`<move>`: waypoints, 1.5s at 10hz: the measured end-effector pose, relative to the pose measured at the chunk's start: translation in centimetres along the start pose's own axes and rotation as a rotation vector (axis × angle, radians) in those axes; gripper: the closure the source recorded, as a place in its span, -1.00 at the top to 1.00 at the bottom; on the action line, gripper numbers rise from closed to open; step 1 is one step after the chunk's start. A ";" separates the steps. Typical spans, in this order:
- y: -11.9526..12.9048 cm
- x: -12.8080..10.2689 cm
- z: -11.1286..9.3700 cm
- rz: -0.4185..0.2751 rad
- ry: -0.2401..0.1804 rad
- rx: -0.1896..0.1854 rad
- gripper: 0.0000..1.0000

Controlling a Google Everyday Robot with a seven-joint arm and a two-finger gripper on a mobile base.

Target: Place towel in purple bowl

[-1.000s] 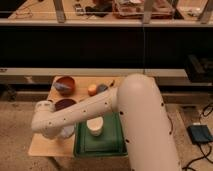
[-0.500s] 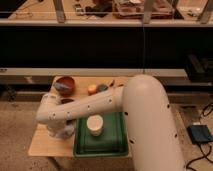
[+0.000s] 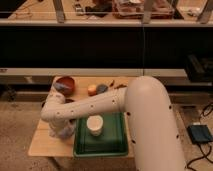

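The gripper (image 3: 61, 133) sits low at the front-left corner of the wooden table (image 3: 42, 145), just left of the green tray (image 3: 115, 145). The arm (image 3: 100, 105) reaches across the table from the right and passes over the tray's rear edge. This routing appears to clear the white cup (image 3: 94, 125) standing in the tray.

A pale, bunched mass at the gripper is probably the towel (image 3: 68, 128). The low, downward pose is consistent with a grasp off the tabletop. The gripper is partly open; whether it has hold of the towel cannot be determined.

The purple bowl is not clearly visible — the arm covers the table area behind the gripper. A brown bowl (image 3: 65, 85) stands at the rear-left corner, with an orange fruit (image 3: 92, 89) to its right.

Judged status: the towel is not yet in the purple bowl.
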 end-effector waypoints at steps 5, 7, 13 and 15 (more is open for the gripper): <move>0.0 -0.5 0.8 0.006 -0.004 -0.056 0.39; 0.1 -0.8 1.5 0.010 -0.025 -0.061 0.32; -0.1 -0.7 2.0 0.031 -0.035 -0.010 -0.83; -0.2 -0.8 1.9 0.031 -0.038 -0.009 -1.00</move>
